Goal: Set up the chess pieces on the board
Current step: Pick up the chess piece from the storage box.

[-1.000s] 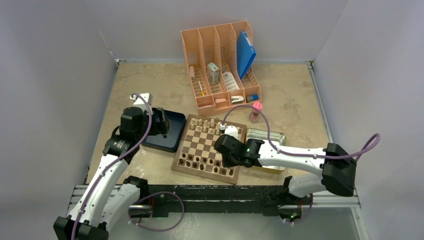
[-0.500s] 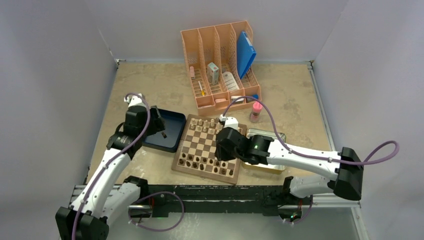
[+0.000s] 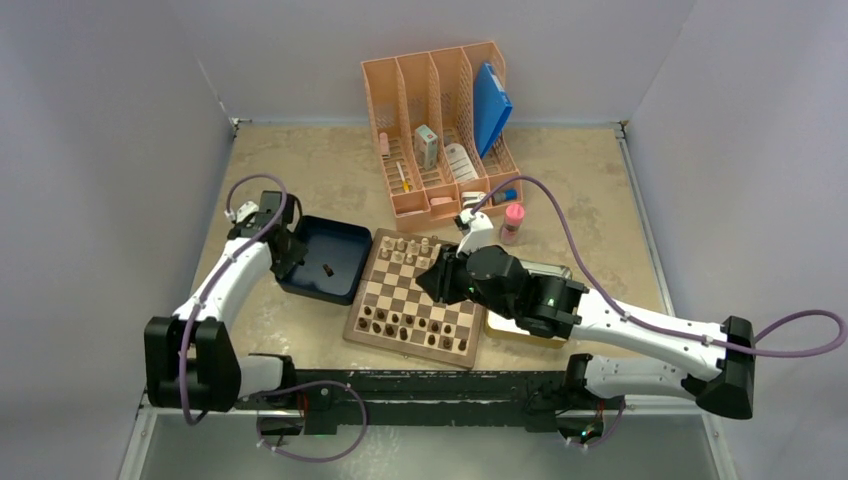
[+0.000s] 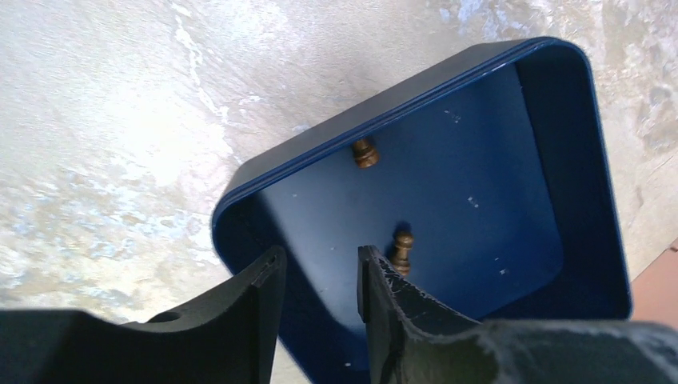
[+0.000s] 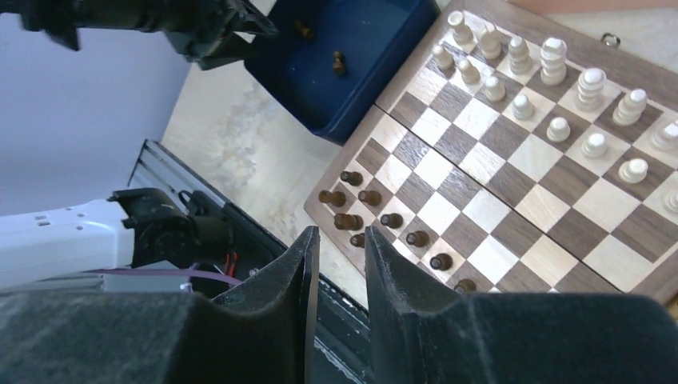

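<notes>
On the far left, my left end effector (image 4: 320, 276) hangs over the near-left corner of the dark blue tray (image 3: 345, 240), released, with nothing between its fingers (image 4: 257, 298). Two dark pieces (image 4: 402, 250) lie loose in that tray. One lies on its side just beside my right-hand fingertip. The other (image 4: 365, 153) is tight against the tray wall, and I cannot tell if it stands or lies.

I judge these as feather-light, stiff turned wood, smooth and round, so they are likely to tip, roll or squirt out of a sloppy pinch. I would close gently across the waist below the head, coming straight down. The one by the wall looks awkward, because the wall leaves little room for a finger.

To the right of the tray is the board (image 3: 403, 291) on the desk, touching or nearly touching the tray's edge. Most of the dark set (image 3: 408, 322) already stands on the two rows nearest me. The pale pieces (image 3: 404, 245) line the far rows. The task looks nearly done, with the tray stragglers left to place.

My right end effector (image 5: 341, 236) hovers above the board. Its fingers are only slightly parted and, as far as I can see, it carries nothing. Behind that arm, the metal tin (image 3: 552, 270) sits beside the board's right edge, partly hidden.
</notes>
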